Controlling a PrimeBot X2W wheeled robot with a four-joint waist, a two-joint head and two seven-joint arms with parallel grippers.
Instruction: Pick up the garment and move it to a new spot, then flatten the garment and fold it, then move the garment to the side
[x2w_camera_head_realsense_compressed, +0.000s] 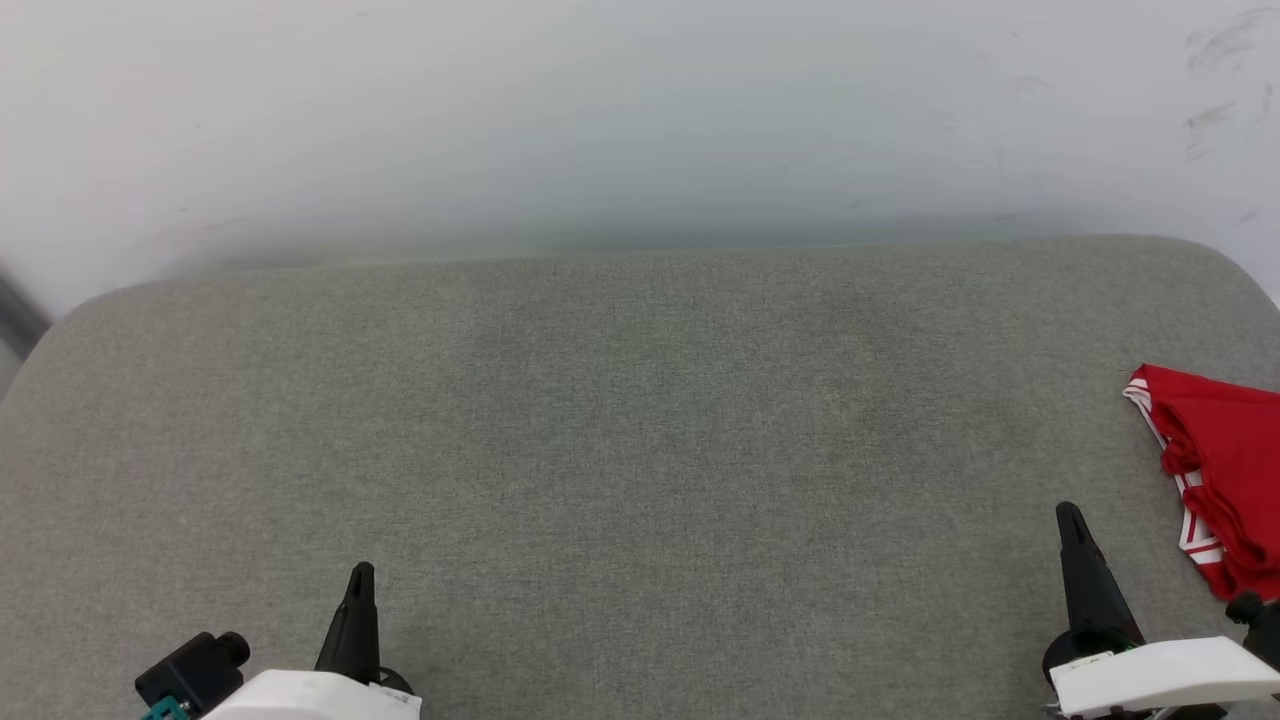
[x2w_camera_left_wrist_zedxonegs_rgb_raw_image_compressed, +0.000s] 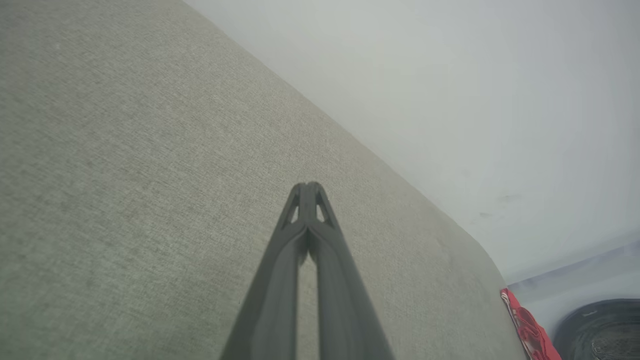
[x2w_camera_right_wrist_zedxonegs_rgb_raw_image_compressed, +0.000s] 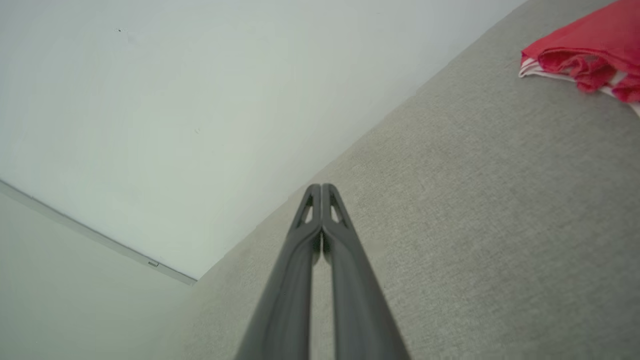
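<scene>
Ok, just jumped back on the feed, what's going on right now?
Nothing is being handled. Both arms sit low at the near edge of the grey padded surface, with the left gripper and right gripper shut and empty. The red garment with white striped trim lies bunched at the surface's right side, just beyond the right gripper and untouched. The head view cuts part of it off.

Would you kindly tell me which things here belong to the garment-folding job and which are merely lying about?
Job: bunched red garment with red-and-white striped trim, on the robot's right; shut left gripper; shut right gripper; grey fabric surface.
Just there: white wall; dark round object beyond the surface's edge.
</scene>
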